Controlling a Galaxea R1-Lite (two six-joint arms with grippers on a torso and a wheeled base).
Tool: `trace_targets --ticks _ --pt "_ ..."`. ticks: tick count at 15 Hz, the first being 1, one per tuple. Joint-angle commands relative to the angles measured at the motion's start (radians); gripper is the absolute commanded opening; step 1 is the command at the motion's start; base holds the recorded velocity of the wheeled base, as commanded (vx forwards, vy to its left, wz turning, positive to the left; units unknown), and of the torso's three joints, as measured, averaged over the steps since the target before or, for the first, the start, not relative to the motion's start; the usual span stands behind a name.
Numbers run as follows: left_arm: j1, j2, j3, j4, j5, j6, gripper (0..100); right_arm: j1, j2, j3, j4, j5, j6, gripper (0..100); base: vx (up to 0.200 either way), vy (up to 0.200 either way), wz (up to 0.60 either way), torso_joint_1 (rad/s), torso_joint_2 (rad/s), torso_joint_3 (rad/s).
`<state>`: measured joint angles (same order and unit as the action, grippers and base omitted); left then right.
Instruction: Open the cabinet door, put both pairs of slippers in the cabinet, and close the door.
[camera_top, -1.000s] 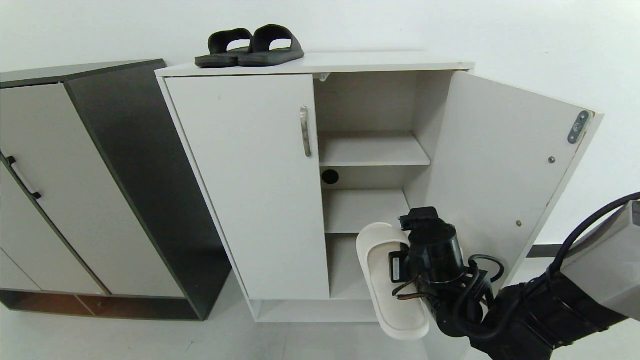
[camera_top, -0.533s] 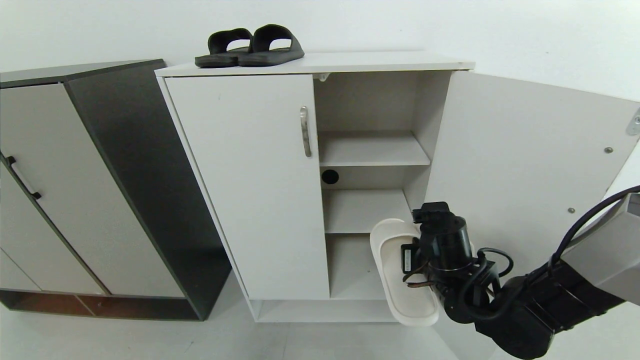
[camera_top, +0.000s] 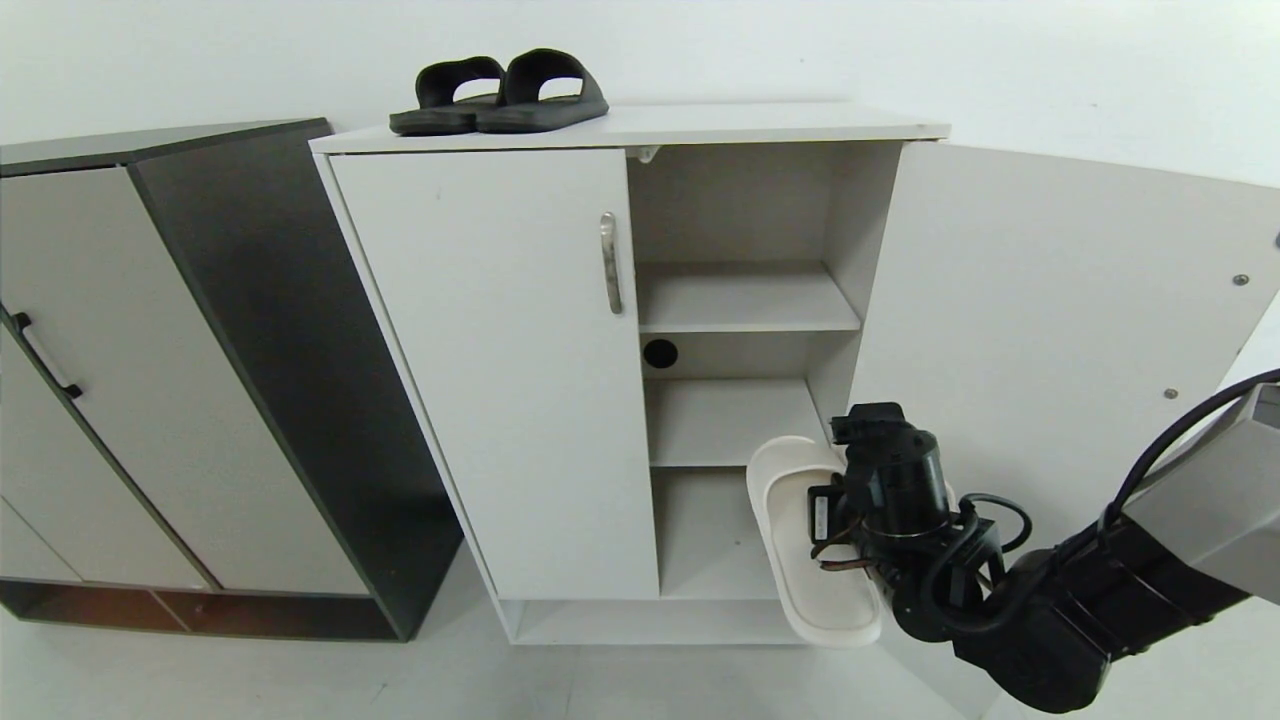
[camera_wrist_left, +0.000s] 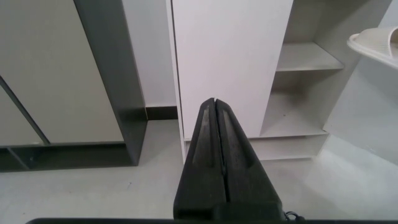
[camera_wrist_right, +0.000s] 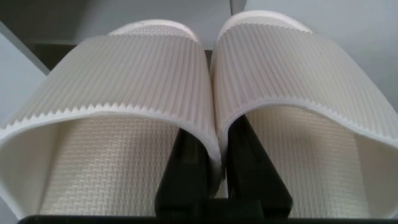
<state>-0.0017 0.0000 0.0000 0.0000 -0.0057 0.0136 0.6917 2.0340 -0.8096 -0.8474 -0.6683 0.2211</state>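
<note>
Your right gripper (camera_wrist_right: 219, 177) pinches the white slippers (camera_top: 815, 545) at lower right before the open cabinet (camera_top: 740, 300); left gripper (camera_wrist_left: 214, 109) fingers pressed together.

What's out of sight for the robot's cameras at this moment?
- Head view: shut left door hides the cabinet's left half.
- Head view: open right door runs off the picture's right edge.
- Head view: right arm covers part of the white slippers.
- Right wrist view: straps hide the right gripper's fingertips.

Can't read any txt, nos. or signs; one small white sticker (camera_top: 819, 515) beside the white slippers (camera_top: 800, 565), too tiny to read.
</note>
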Motion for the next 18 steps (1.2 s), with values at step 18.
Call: trace_targets --ticks 18 --pt "0.000 0.002 0.000 0.000 0.001 -0.003 0 0.118 0.268 -0.221 -0.004 0.058 0.060 0 0.000 0.000 0.00 0.000 0.00 -0.027"
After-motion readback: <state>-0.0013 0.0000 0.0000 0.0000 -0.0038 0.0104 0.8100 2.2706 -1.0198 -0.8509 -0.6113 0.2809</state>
